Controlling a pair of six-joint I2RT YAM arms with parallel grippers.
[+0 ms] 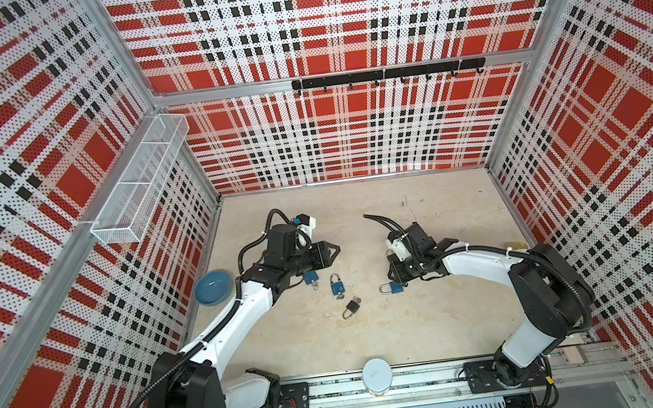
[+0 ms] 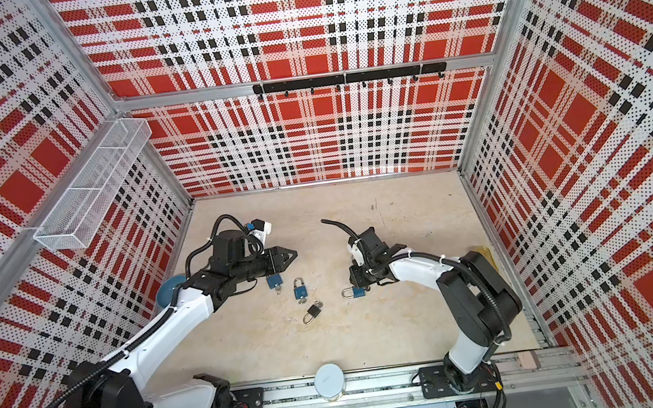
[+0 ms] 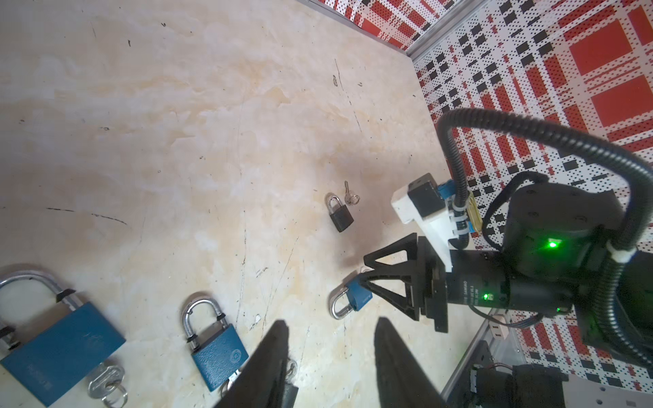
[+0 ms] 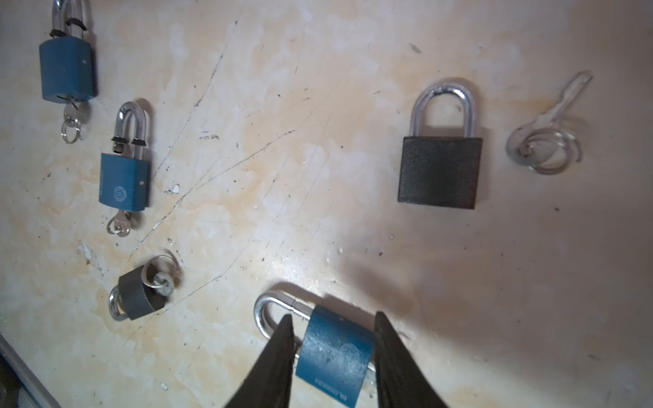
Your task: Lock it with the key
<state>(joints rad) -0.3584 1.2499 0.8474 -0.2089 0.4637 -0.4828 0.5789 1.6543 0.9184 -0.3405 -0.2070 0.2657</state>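
Observation:
A blue padlock (image 4: pixel 334 356) lies flat on the table below my right gripper (image 4: pixel 332 323), which hovers part open above it. In both top views this padlock (image 1: pixel 392 288) (image 2: pixel 353 292) pokes out from under that gripper (image 1: pixel 395 279). Two more blue padlocks (image 1: pixel 311 278) (image 1: pixel 337 285) and a small black padlock (image 1: pixel 351 307) lie mid-table with keys in them. A larger black padlock (image 4: pixel 440 169) has a loose key (image 4: pixel 544 141) beside it. My left gripper (image 1: pixel 334 250) (image 3: pixel 330 339) hovers open and empty above the table.
A blue bowl (image 1: pixel 212 287) sits by the left wall. A white cylinder (image 1: pixel 377 376) stands on the front rail. A wire basket (image 1: pixel 138 184) hangs on the left wall, and a black hook rail (image 1: pixel 387 74) on the back wall.

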